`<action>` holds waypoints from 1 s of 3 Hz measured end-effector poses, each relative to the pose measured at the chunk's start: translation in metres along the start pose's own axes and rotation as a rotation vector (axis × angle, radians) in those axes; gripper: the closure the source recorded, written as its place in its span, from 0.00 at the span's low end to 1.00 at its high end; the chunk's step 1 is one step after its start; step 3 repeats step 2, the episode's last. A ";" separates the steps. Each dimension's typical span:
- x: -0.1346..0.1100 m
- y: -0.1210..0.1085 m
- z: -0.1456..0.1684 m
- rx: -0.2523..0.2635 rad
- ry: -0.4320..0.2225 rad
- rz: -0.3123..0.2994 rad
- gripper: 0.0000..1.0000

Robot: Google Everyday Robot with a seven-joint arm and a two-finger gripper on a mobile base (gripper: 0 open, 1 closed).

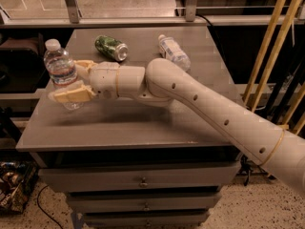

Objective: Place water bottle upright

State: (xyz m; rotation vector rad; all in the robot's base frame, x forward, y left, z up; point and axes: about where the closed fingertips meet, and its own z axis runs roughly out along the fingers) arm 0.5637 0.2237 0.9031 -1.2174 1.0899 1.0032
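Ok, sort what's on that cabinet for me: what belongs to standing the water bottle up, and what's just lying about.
In the job:
water bottle, nearly upright near the cabinet's left edge
pincer, open around it there

Lying about:
green can, on its side at the back
second clear bottle, on its side, right of the can

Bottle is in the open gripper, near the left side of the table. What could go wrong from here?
1. The water bottle, between the gripper's open fingers, leans with its cap toward the left. Released like that, it may topple.
2. It is close to the left edge of the table, so a toppled bottle could roll off.
3. The fingers surround its lower half, so a sideways pull-away might drag it over.
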 end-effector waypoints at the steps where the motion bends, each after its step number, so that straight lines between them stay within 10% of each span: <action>1: 0.001 0.001 -0.002 0.011 0.003 0.006 0.00; 3: 0.001 0.001 -0.002 0.011 0.003 0.006 0.00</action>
